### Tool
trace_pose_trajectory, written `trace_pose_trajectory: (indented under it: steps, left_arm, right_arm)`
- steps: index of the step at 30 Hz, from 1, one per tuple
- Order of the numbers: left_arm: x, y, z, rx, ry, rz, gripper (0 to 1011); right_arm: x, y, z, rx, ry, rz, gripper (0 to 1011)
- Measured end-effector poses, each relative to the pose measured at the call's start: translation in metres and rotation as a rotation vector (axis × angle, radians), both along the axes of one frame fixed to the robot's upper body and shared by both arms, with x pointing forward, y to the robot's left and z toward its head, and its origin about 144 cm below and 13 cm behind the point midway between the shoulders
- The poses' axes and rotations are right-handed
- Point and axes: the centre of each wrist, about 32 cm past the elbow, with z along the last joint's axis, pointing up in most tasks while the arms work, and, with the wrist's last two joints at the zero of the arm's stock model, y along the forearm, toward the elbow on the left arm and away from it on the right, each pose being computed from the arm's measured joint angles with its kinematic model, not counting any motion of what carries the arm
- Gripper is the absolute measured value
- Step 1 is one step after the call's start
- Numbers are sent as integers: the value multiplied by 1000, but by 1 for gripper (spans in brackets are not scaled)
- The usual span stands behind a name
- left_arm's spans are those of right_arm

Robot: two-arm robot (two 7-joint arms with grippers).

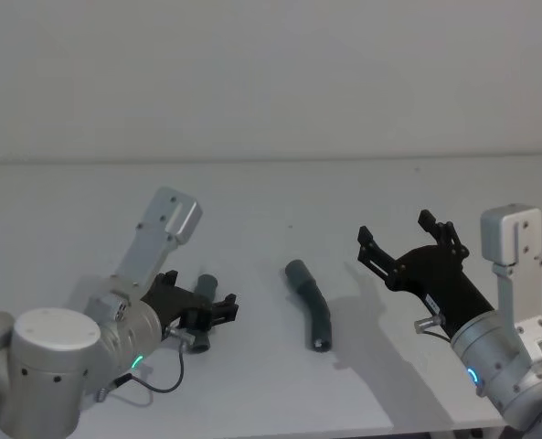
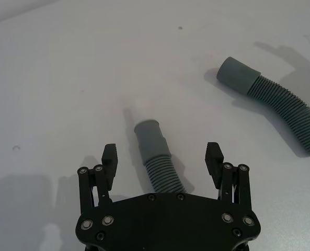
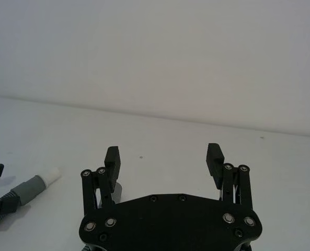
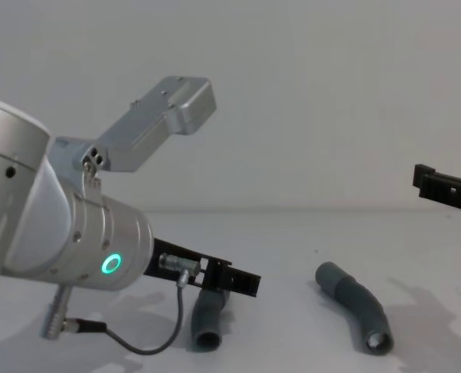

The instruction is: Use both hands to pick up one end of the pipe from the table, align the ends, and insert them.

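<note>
Two dark grey ribbed pieces of the pipe lie on the white table (image 1: 252, 197). The left piece (image 1: 204, 309) (image 2: 156, 157) (image 4: 207, 315) rests between the fingers of my left gripper (image 1: 212, 313) (image 2: 162, 156), which is open and low over the table, its fingers apart from the hose. This piece's cuff (image 3: 32, 187) carries a short white tip (image 3: 53, 175). The other piece (image 1: 310, 305) (image 2: 274, 99) (image 4: 356, 305) lies free at the centre. My right gripper (image 1: 406, 238) (image 3: 163, 156) hangs open and empty above the table, to the right of the centre piece.
A pale grey wall (image 1: 271, 73) rises behind the table's far edge. A thin cable (image 4: 137, 342) loops from my left gripper back to the wrist. Bare table stretches between the two hose pieces and beyond them.
</note>
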Motion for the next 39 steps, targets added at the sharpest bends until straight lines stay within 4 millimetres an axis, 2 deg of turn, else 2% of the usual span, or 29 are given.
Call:
trace_pose_trajectory:
  steps: [32, 39]
  left_arm:
    - [15, -9, -8, -62, 113, 60, 1001]
    - [17, -10, -8, -65, 119, 59, 859]
  right_arm:
    - [0, 0, 0, 0, 0, 0, 1002]
    - [0, 0, 0, 0, 0, 0, 1002]
